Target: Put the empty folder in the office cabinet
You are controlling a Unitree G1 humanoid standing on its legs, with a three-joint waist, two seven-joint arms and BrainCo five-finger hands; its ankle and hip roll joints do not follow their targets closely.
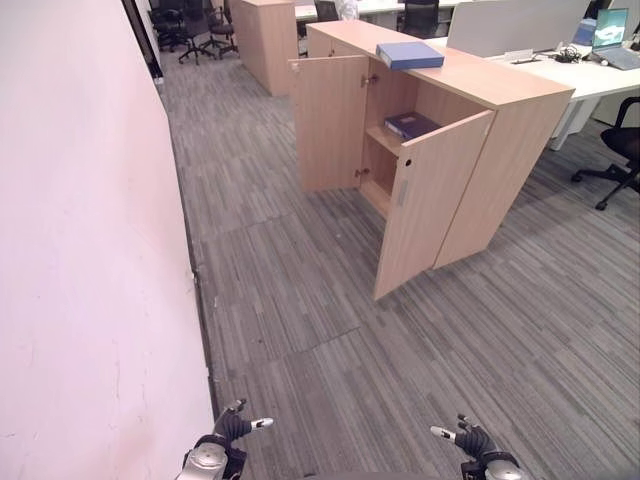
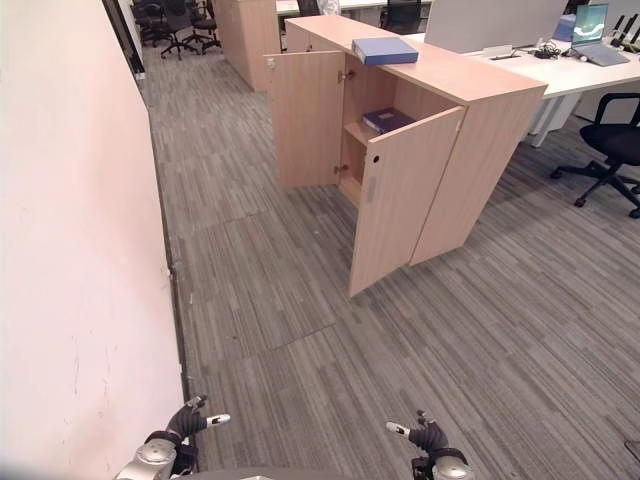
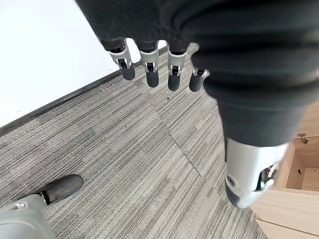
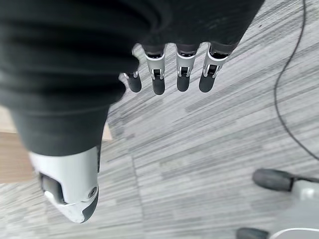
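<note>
**Folder still on top of the cabinet, both hands empty**

The blue folder (image 1: pixel 411 54) lies flat on top of the office cabinet (image 1: pixel 520 90), about midway along it, one corner just over the front edge. Below it both cabinet doors stand open: the left door (image 1: pixel 329 122) swung out to the far side, the right door (image 1: pixel 430 200) angled towards us. On the upper shelf inside lies a dark blue book (image 1: pixel 411 124), with free shelf beside it. To the right, beyond the cabinet, a white tabletop (image 1: pixel 590 75) carries a laptop (image 1: pixel 612 38).

We stand well apart from the cabinet, grey carpet between. Our left hand (image 1: pixel 232 428) and right hand (image 1: pixel 468 438) hang low at the near edge, fingers relaxed and straight, holding nothing.

We judge the approach to be the step in hand. Next we need to walk up between the open doors, reach over the top, take the folder and bring it down to a shelf without knocking the right door.
</note>
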